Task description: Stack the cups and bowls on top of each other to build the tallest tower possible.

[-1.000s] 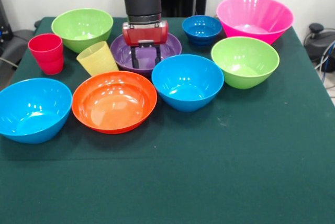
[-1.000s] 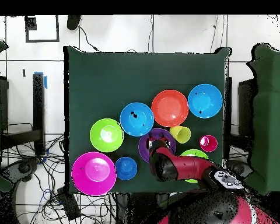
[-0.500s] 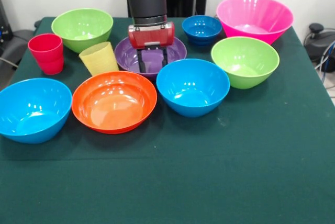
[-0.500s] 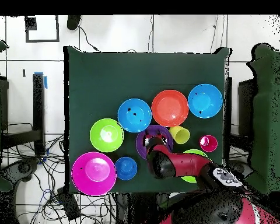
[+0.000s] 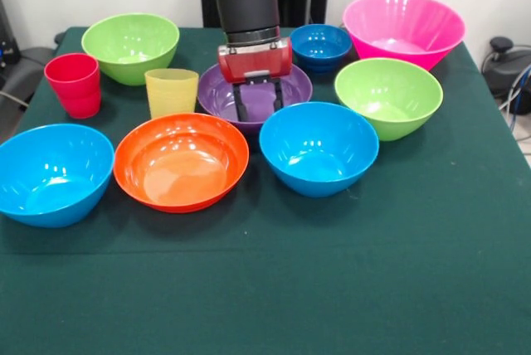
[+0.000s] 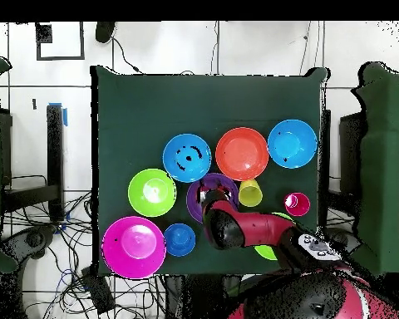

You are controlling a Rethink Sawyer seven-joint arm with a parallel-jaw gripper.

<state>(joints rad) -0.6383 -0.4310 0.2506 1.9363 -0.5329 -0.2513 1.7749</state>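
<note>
My gripper (image 5: pixel 259 110) reaches down into the purple bowl (image 5: pixel 220 98), fingers apart, tips low near its front wall; seen from above, the gripper (image 6: pixel 209 199) covers part of the bowl (image 6: pixel 194 195). A light blue bowl (image 5: pixel 319 149) touches the purple one in front. The ridged yellow cup (image 5: pixel 171 92) stands upright to its left, the red cup (image 5: pixel 75 84) farther left. An orange bowl (image 5: pixel 181 162), a second light blue bowl (image 5: pixel 51 174), two lime green bowls (image 5: pixel 130 46) (image 5: pixel 388 98), a small dark blue bowl (image 5: pixel 320 46) and a big pink bowl (image 5: pixel 404 30) each stand singly.
Everything stands on a dark green tablecloth (image 5: pixel 332 289). The bowls crowd the robot's half of the table (image 6: pixel 153 108). Cables and floor surround the table in the overhead view.
The gripper moved right in the front view, dragging the purple bowl along. The middle light blue bowl was pushed right and nearer. The yellow cup went from tilted to upright.
</note>
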